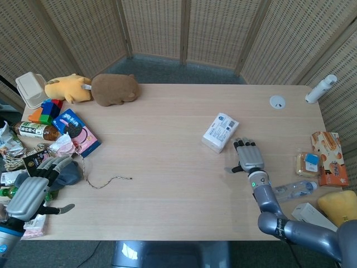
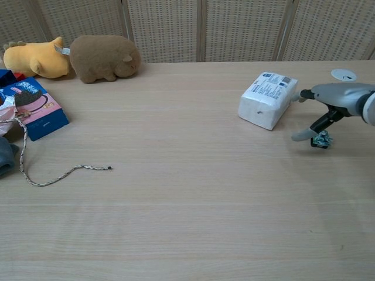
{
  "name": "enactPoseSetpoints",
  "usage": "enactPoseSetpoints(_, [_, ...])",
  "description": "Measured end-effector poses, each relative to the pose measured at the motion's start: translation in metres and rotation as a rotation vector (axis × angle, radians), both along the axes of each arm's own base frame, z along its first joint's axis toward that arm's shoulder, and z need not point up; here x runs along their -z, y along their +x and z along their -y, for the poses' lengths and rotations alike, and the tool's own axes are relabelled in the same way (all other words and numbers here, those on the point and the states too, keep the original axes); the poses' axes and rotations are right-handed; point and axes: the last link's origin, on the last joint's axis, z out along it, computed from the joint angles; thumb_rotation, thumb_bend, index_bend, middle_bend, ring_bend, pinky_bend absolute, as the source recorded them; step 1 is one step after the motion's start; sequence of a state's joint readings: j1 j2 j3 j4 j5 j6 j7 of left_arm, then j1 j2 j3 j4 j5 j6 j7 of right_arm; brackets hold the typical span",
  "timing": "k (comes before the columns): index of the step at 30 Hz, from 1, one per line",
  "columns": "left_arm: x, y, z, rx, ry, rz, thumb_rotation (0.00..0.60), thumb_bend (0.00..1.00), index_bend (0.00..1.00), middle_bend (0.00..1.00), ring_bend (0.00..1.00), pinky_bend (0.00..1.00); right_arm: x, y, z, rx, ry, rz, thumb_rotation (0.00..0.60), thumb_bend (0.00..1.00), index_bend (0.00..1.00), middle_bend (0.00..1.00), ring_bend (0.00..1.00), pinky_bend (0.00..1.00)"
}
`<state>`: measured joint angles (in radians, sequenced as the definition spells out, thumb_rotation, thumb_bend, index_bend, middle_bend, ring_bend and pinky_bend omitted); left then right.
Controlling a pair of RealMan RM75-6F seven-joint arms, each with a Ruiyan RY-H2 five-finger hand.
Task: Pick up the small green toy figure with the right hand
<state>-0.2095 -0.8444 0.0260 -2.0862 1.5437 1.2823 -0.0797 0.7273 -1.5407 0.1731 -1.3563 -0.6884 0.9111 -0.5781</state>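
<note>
Grey-silver shell on right hand, black segmented fingers, small green light at wrist, blue-grey rounded forearm. Left hand likewise grey, dark fingers.
</note>
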Motion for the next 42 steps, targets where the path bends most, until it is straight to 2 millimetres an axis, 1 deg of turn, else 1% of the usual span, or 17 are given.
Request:
enactPoseSetpoints(4, [0.003, 0.002, -0.001, 0.008, -0.008, 0.006, 0.6, 0.0, 0.0, 0.0, 0.0, 0.0, -0.012, -0.019, -0.005, 0.035, -0.02, -0.015, 0.383, 0.02, 0.0, 0.0, 0.0, 0.0])
enactPoseSetpoints(9, [0.005, 0.006, -0.004, 0.023, -0.012, 0.01, 0.6, 0.01, 0.0, 0.0, 0.0, 0.0, -0.018, -0.036, -0.01, 0.064, -0.029, -0.029, 0.386, 0.02, 0.0, 0.0, 0.0, 0.0])
enactPoseSetpoints(17, [0.003, 0.005, -0.002, 0.014, -0.007, 0.002, 0.6, 0.01, 0.0, 0.0, 0.0, 0.0, -0.007, -0.042, -0.011, 0.073, -0.015, -0.02, 0.392, 0.02, 0.0, 0.0, 0.0, 0.0])
enactPoseSetpoints(22, [0.001, 0.004, 0.0, 0.008, -0.001, 0.001, 0.6, 0.0, 0.0, 0.0, 0.0, 0.0, 0.0, -0.045, -0.009, 0.082, -0.006, -0.019, 0.436, 0.03, 0.0, 0.0, 0.0, 0.0])
enactPoseSetpoints(29, [-0.001, 0.004, 0.001, 0.005, 0.001, -0.003, 0.6, 0.0, 0.0, 0.0, 0.0, 0.0, 0.005, -0.048, -0.005, 0.095, -0.004, -0.016, 0.495, 0.03, 0.0, 0.0, 0.0, 0.0])
enactPoseSetpoints(32, [-0.001, 0.003, 0.002, 0.002, 0.003, -0.005, 0.6, 0.01, 0.0, 0.0, 0.0, 0.0, 0.007, -0.048, -0.004, 0.098, -0.004, -0.014, 0.515, 0.03, 0.07, 0.0, 0.0, 0.0])
enactPoseSetpoints(37, [-0.001, 0.004, 0.002, 0.002, 0.001, -0.006, 0.6, 0.0, 0.0, 0.0, 0.0, 0.0, 0.008, -0.047, -0.003, 0.096, -0.01, -0.004, 0.531, 0.03, 0.2, 0.0, 0.0, 0.0])
enactPoseSetpoints(40, [-0.001, 0.004, 0.001, 0.003, 0.001, -0.005, 0.6, 0.0, 0.0, 0.0, 0.0, 0.0, 0.008, -0.047, -0.003, 0.096, -0.014, -0.002, 0.53, 0.03, 0.28, 0.0, 0.0, 0.0])
enactPoseSetpoints(42, [0.0, 0.004, 0.001, 0.003, 0.002, -0.004, 0.6, 0.01, 0.0, 0.0, 0.0, 0.0, 0.007, -0.047, -0.003, 0.096, -0.018, -0.001, 0.529, 0.03, 0.3, 0.0, 0.0, 0.0])
